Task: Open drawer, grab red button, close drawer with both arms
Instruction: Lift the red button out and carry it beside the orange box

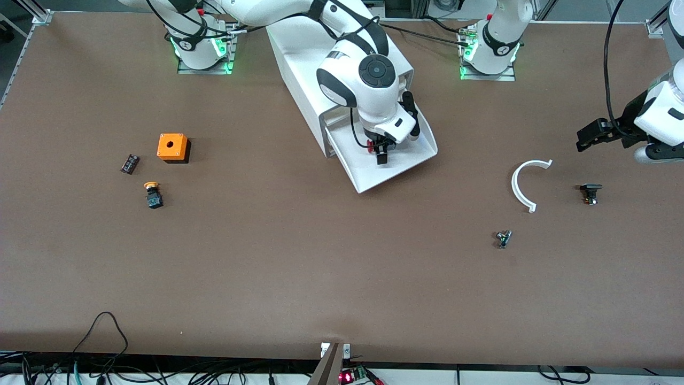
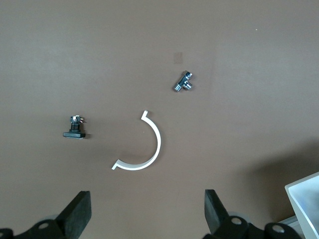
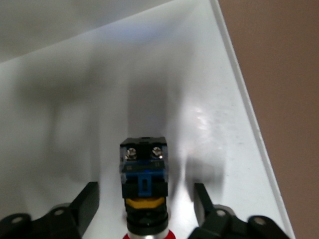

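The drawer (image 1: 393, 163) stands pulled out of the white cabinet (image 1: 315, 69), and the button (image 3: 144, 186) lies inside it on the white floor, red cap toward the right gripper (image 1: 380, 152). That gripper is down in the drawer with its fingers (image 3: 84, 204) apart on either side of the button, not touching it. The left gripper (image 1: 588, 136) waits, jaws wide apart, above the table near the white curved piece (image 1: 523, 184), toward the left arm's end from the drawer.
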Robot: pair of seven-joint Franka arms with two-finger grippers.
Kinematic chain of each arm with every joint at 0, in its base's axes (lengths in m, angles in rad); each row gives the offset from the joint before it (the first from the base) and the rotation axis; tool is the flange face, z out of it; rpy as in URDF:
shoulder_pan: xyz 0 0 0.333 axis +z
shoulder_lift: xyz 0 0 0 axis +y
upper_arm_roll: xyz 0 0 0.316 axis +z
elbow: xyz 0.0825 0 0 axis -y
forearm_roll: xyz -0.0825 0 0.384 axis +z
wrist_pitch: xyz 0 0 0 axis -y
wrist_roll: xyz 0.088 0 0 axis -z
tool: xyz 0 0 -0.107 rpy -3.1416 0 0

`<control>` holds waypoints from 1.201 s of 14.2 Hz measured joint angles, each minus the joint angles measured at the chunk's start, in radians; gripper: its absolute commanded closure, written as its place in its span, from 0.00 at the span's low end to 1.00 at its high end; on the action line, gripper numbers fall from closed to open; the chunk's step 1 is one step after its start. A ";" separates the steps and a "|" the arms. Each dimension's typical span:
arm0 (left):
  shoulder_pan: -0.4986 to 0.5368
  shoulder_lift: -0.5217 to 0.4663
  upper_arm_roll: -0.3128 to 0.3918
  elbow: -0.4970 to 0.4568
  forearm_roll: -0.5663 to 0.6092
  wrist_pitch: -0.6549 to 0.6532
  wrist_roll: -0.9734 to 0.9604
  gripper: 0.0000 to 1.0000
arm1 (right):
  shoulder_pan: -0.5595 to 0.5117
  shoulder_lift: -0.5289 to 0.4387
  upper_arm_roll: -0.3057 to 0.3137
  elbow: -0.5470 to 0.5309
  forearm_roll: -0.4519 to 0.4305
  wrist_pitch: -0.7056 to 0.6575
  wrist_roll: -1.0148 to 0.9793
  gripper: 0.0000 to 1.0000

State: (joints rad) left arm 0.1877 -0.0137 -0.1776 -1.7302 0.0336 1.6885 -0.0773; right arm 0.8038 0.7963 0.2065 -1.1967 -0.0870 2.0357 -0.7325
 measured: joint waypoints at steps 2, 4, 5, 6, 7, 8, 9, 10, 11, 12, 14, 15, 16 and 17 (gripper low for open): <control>-0.008 0.000 0.000 0.000 0.000 0.000 0.000 0.00 | 0.014 0.001 -0.012 0.001 0.000 0.003 0.000 0.55; -0.010 0.000 0.000 0.002 0.000 0.000 -0.001 0.00 | 0.021 0.001 -0.013 0.007 0.000 0.003 0.000 0.66; -0.010 0.001 0.002 0.008 0.000 0.000 -0.001 0.00 | 0.023 0.000 -0.014 0.011 0.000 0.005 0.000 0.69; -0.010 0.002 0.003 0.012 0.000 0.000 -0.001 0.00 | 0.023 0.000 -0.015 0.013 0.000 0.010 0.000 0.72; -0.010 0.004 0.004 0.016 0.000 0.000 -0.001 0.00 | 0.023 0.000 -0.018 0.014 0.000 0.017 0.000 0.76; -0.010 0.007 0.004 0.018 0.000 0.000 -0.001 0.00 | 0.023 0.000 -0.020 0.015 0.000 0.022 0.000 0.78; -0.010 0.009 0.004 0.020 0.000 0.000 -0.001 0.00 | 0.023 -0.001 -0.021 0.020 0.000 0.024 0.000 0.79; -0.010 0.010 0.004 0.020 0.000 0.000 -0.001 0.00 | 0.023 -0.006 -0.021 0.027 0.000 0.025 0.000 0.79; -0.010 0.011 0.004 0.021 0.000 0.000 -0.001 0.00 | 0.023 -0.016 -0.025 0.036 -0.001 0.025 0.000 0.79; -0.010 0.011 0.004 0.022 0.000 0.000 -0.001 0.00 | 0.020 -0.034 -0.034 0.042 -0.001 0.022 0.000 0.79; -0.010 0.011 0.004 0.023 0.000 0.000 -0.001 0.00 | -0.003 -0.081 -0.048 0.044 0.000 0.007 0.029 0.79; -0.010 0.011 0.004 0.023 0.000 0.000 -0.001 0.00 | -0.025 -0.104 -0.051 0.044 0.000 -0.006 0.059 0.79; -0.010 0.011 0.004 0.025 0.000 0.000 -0.001 0.00 | -0.052 -0.127 -0.053 0.044 0.000 -0.019 0.093 0.79; -0.010 0.011 0.004 0.026 0.000 0.000 -0.001 0.00 | -0.085 -0.149 -0.053 0.044 0.000 -0.031 0.117 0.79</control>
State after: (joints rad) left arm 0.1781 -0.0028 -0.1734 -1.7041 0.0336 1.6885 -0.0783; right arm 0.7191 0.6470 0.1531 -1.1524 -0.0867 2.0048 -0.6160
